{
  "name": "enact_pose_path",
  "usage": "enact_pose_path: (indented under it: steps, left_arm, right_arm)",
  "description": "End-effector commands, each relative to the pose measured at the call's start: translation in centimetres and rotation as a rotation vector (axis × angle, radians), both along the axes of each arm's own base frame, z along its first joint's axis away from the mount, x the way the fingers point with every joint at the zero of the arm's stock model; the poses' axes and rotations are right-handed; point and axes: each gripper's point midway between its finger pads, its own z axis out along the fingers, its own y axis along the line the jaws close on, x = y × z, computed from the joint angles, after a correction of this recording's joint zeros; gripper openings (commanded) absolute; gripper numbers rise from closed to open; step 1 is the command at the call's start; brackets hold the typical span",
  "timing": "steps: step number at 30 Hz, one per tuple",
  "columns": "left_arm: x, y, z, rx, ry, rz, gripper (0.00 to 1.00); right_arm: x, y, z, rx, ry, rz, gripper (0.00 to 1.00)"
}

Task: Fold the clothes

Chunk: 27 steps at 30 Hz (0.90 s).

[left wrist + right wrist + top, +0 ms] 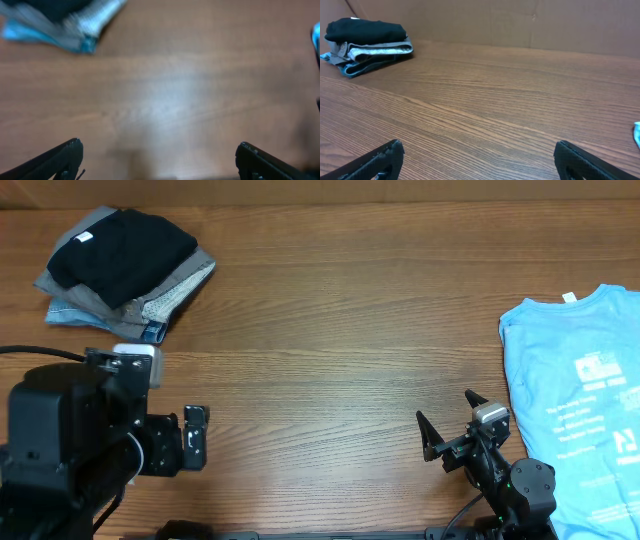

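Task looked partway done. Black tee (120,245) sat folded at far-left of table (320,330), on top of a pile (175,285) of other folded garments (grey/tan, w/ sth blue at the bottom), small white neck label (85,238) showing on top. That one I'd count as finished, tho the fold's neatness can't be judged from here. Light blue tee (575,380) lay spread flat at the right edge, white print (590,370) up, collar toward the far side, part of it cut off by the frame; no fold in it as far as visible, so prob. the item left to do. Left gripper (159,150) hung over bare wood near the front-left, jaws spread fully wide, nothing btwn them; pile was beyond it, not touching. Right gripper (478,145) was likewise wide apart and empty, low over the table at front-right, just beside the blue tee's near-left hem but apart from it. Neither arm had hold of any cloth. Judging by layout: next step would be the blue tee, right arm closest, left arm well apart from it w/ a long reach across. Middle of table was bare.
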Motion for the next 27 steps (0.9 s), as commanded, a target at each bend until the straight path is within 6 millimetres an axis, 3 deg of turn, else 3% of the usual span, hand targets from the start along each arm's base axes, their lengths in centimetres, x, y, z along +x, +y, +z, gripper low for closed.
enact_pose_path:
  steps: [1, 3, 7, 11, 18, 27]
  left_arm:
    - [0.5, 1.9, 1.4, 0.033, -0.126, 0.088, 1.00]
    - [1.6, 2.0, 1.9, 0.032, -0.214, 0.084, 1.00]
    - [3.8, 0.1, 2.2, 0.064, -0.412, -0.111, 1.00]
    - [5.0, -1.2, 1.1, 0.093, -0.592, -0.233, 1.00]
    - [4.6, -1.2, -5.2, 0.105, -0.664, -0.229, 1.00]
    - [3.2, -0.6, -11.4, 0.128, -0.765, -0.199, 1.00]
  right_arm:
    - [0.1, -0.1, 0.1, 0.008, -0.010, -0.008, 1.00]
    - [0.1, -0.1, 0.1, 0.007, -0.010, -0.008, 1.00]
    - [0.1, -0.1, 0.1, 0.008, -0.010, -0.008, 1.00]
    - [0.1, -0.1, 0.1, 0.007, -0.010, -0.008, 1.00]
    - [0.1, -0.1, 0.1, 0.008, -0.010, -0.008, 1.00]
    - [0.1, -0.1, 0.1, 0.007, -0.010, -0.008, 1.00]
